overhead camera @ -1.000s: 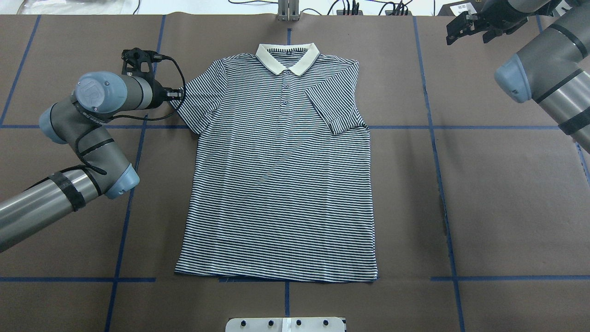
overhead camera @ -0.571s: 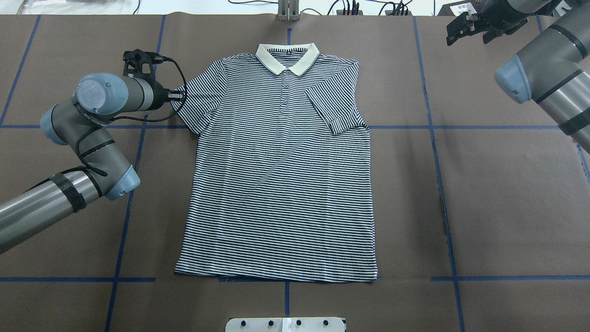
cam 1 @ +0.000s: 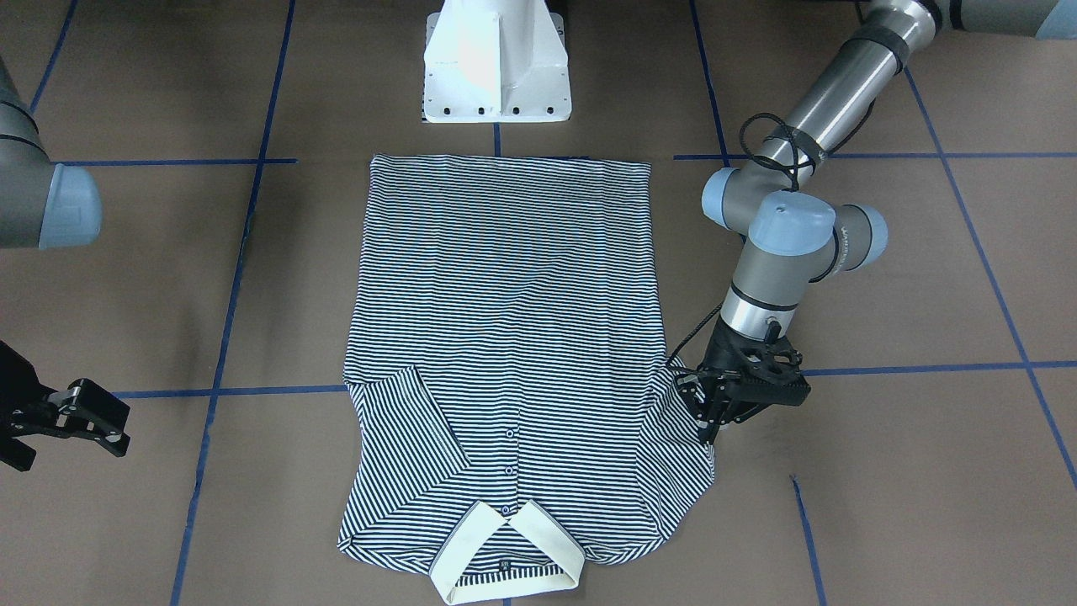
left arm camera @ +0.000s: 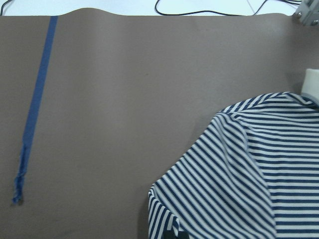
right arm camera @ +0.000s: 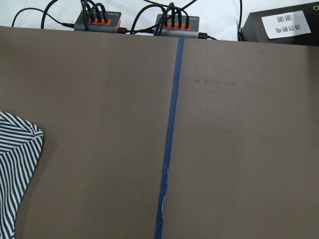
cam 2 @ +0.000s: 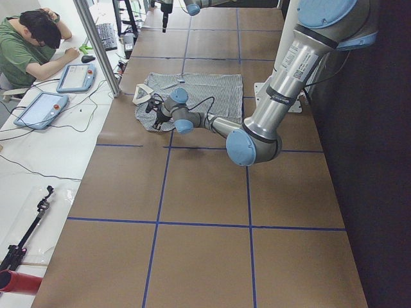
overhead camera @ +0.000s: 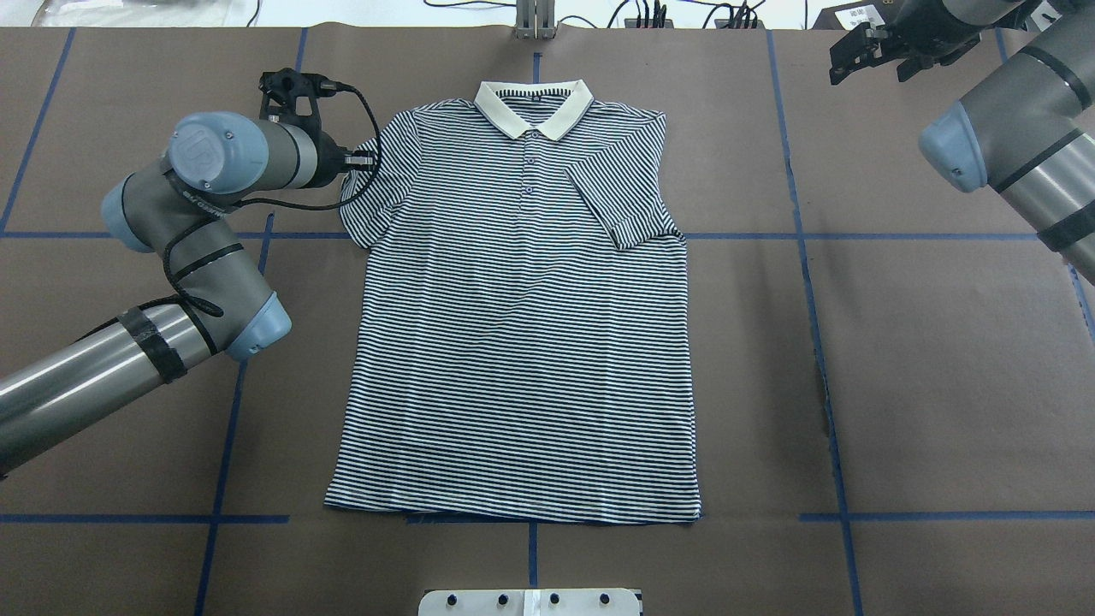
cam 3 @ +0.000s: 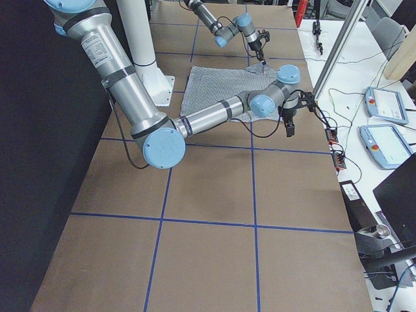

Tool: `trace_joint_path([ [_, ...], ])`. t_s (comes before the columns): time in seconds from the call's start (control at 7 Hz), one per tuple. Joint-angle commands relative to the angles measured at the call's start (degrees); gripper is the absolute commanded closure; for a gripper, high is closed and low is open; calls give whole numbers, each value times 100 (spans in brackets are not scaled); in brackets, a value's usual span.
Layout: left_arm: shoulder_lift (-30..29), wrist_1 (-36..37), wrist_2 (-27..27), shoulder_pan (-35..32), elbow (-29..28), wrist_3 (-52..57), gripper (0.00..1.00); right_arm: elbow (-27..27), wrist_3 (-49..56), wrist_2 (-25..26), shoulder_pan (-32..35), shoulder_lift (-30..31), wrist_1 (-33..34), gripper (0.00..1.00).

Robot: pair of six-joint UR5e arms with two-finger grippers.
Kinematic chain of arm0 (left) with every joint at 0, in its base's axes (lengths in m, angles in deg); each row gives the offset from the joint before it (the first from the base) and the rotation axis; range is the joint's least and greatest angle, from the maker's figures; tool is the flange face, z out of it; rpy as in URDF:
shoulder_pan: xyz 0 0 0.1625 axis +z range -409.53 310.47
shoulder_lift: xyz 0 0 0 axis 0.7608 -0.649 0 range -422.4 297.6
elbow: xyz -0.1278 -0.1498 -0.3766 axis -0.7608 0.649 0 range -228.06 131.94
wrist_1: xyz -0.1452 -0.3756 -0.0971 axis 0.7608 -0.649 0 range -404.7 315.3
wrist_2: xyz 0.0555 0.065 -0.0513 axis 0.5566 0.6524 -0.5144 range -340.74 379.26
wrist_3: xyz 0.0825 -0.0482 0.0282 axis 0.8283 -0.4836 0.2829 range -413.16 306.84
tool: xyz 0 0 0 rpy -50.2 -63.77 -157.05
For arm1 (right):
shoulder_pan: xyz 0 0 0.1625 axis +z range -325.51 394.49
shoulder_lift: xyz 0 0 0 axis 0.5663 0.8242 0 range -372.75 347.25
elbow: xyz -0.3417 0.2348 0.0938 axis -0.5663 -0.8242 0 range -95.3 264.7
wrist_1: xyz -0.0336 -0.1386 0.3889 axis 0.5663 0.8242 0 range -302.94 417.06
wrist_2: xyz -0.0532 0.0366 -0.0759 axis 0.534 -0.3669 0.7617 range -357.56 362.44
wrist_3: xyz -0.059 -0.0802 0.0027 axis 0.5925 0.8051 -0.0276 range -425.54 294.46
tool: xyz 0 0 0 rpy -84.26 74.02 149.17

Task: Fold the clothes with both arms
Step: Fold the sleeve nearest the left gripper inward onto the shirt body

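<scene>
polo shirt [overhead camera: 513,342] lay flat, front up, mid table [overhead camera: 941,359]. collar [overhead camera: 535,107] was at the far side from the robot and the hem nearest its base. the right-side sleeve [overhead camera: 620,205] was already folded in across the chest.

what changed: vs approx 1 s earlier the left gripper [cam 1: 707,421] had gone inward toward the shirt body and a little toward the collar, and the left-side sleeve [overhead camera: 372,192] came along. the sleeve's outer edge now sat closer to the torso, slightly bunched and curled, not spread flat as before. the wrist cam showed the hem turned up right at the fingertip. jaws looked pinched shut on that hem w/ cloth between them, and since the sleeve followed the move, the grip prob. held.

the right gripper [cam 1: 84,417] hadn't shifted. it was parked off the cloth near the far right corner, well apart from the shirt, fingers spread and holding nothing.

meaning for the task: the 2nd sleeve fold was under way but only begun. the sleeve hadn't crossed the shoulder seam yet. it prob. needs lifting and carrying over the chest to mirror the other side. a low drag could pull the shoulder and collar out of line.
</scene>
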Motion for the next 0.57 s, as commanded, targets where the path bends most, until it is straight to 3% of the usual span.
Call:
trace_joint_path([
  [0.0,-906,1553,16,229,126,-508,100,-2,-15,9,-7,0,0,0],
  [0.14,-1182,1954,34,335,125,-518,100,-11,-15,18,-7,0,0,0],
  [0.43,-1298,1950,34,353,-76,-518,100,-11,-15,18,-25,-8,0,0],
])
